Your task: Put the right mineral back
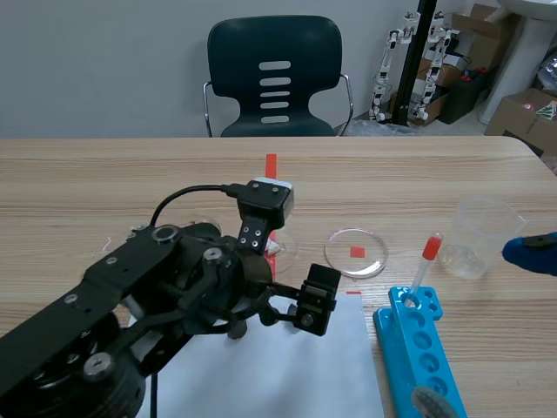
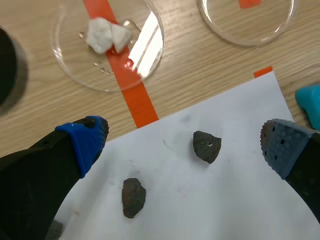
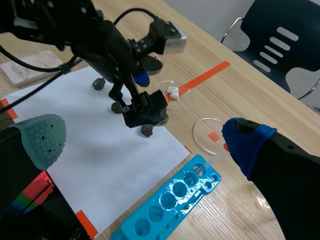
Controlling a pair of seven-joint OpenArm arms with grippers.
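Dark mineral (image 2: 206,146) under wide-open left tool (image 2: 184,144), untouched.

the scene view looks down from between the arms, along the table (image 1: 87,174) toward a chair (image 1: 274,74). the left wrist view faces steeply down, close over a dark mineral (image 2: 206,146) on white paper (image 2: 240,210). the right wrist view, farther off, shows that same paper under the left arm (image 3: 100,40).

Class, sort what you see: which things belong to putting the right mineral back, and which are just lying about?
Job: left gripper, open; right dark mineral on the paper; empty petri dish, probably.
Lying about: other dark mineral; dish holding white pieces; blue rack; dropper; plastic cup.
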